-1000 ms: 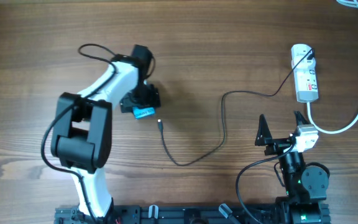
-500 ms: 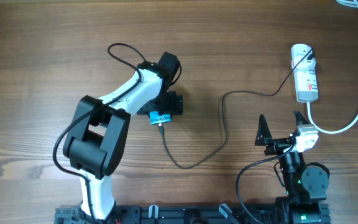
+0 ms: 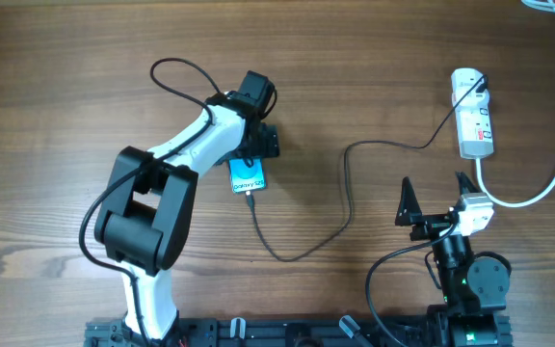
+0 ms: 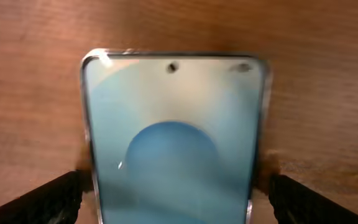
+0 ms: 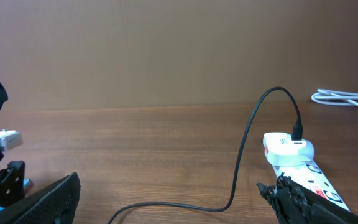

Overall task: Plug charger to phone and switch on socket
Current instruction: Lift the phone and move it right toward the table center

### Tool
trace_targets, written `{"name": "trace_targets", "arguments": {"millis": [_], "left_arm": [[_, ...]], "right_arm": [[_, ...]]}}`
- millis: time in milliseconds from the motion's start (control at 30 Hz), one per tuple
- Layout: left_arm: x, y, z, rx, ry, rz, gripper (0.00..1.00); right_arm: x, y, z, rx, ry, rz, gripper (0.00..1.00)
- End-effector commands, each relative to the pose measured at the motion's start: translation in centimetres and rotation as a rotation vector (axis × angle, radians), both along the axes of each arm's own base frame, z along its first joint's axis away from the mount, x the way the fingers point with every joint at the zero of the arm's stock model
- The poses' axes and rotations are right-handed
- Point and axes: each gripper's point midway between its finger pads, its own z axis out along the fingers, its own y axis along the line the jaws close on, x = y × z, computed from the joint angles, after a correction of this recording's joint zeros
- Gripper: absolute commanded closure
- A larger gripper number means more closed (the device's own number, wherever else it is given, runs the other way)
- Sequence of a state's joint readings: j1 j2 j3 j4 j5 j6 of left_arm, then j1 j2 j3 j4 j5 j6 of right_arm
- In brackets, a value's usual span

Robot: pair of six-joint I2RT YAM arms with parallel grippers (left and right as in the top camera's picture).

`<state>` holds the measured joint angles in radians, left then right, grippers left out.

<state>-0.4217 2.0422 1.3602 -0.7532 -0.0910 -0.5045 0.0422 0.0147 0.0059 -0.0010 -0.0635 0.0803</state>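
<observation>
The phone (image 3: 247, 176), cyan screen up, lies flat on the table left of centre. In the left wrist view the phone (image 4: 173, 124) fills the middle of the frame. My left gripper (image 3: 254, 154) is open: its fingers (image 4: 176, 199) straddle the phone's sides with a thin gap on each. The black charger cable (image 3: 297, 246) loops from its metal tip (image 3: 250, 197), which lies at the phone's near end, to a black plug (image 3: 480, 87) in the white socket (image 3: 473, 120). I cannot tell whether the tip is inserted. My right gripper (image 3: 436, 207) is open and empty (image 5: 173, 199), short of the socket (image 5: 291, 152).
A thick white cord (image 3: 547, 183) curves from the socket's near end off the right edge, and also shows in the right wrist view (image 5: 347, 98). The black cable (image 5: 247, 155) crosses the wood in front of my right gripper.
My left gripper carried the phone right, up to the cable tip, then drew back along it. The phone is more uncovered now. The right arm has not moved.
</observation>
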Motion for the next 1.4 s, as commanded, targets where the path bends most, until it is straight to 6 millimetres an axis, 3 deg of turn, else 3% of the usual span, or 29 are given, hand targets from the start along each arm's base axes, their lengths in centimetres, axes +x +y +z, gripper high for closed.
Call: {"name": "trace_targets", "arguments": {"millis": [0, 167, 467, 533, 733, 900, 1000, 1100, 1200, 1267, 1333, 1367], "left_arm": [[-1.9, 2.4, -1.2, 0.050, 0.089, 0.087, 0.00], [-2.7, 4.9, -1.2, 0.072, 0.148, 0.140, 0.00], [-2.0, 7.9, -1.2, 0.067, 0.154, 0.224, 0.00], [-2.2, 7.7, -1.2, 0.055, 0.162, 0.222, 0.00], [-3.5, 4.2, -1.3, -0.083, 0.235, 0.191, 0.00], [-3.6, 2.7, -1.3, -0.090, 0.222, 0.188, 0.01], [-2.8, 2.8, -1.4, -0.056, 0.173, 0.167, 0.06], [-0.9, 4.5, -1.2, 0.054, 0.074, 0.164, 0.21], [0.2, 4.8, -1.1, 0.071, 0.021, 0.170, 0.22], [0.1, 4.5, -1.1, 0.056, 0.027, 0.166, 0.20], [-0.4, 3.7, -1.2, 0.021, 0.056, 0.158, 0.01], [-0.6, 3.5, -1.3, 0.008, 0.066, 0.156, 0.00]], "right_arm": [[0.0, 0.0, 0.2, -0.013, -0.011, 0.004, 0.01], [0.0, 0.0, 0.2, -0.013, -0.011, 0.004, 0.00], [0.0, 0.0, 0.2, -0.013, -0.011, 0.004, 0.00], [0.0, 0.0, 0.2, -0.013, -0.011, 0.004, 0.00], [0.0, 0.0, 0.2, -0.013, -0.011, 0.004, 0.00], [0.0, 0.0, 0.2, -0.013, -0.011, 0.004, 0.00], [0.0, 0.0, 0.2, -0.013, -0.011, 0.004, 0.00], [0.0, 0.0, 0.2, -0.013, -0.011, 0.004, 0.00], [0.0, 0.0, 0.2, -0.013, -0.011, 0.005, 0.00], [0.0, 0.0, 0.2, -0.013, -0.011, 0.004, 0.00], [0.0, 0.0, 0.2, -0.013, -0.011, 0.004, 0.00], [0.0, 0.0, 0.2, -0.013, -0.011, 0.004, 0.00]]}}
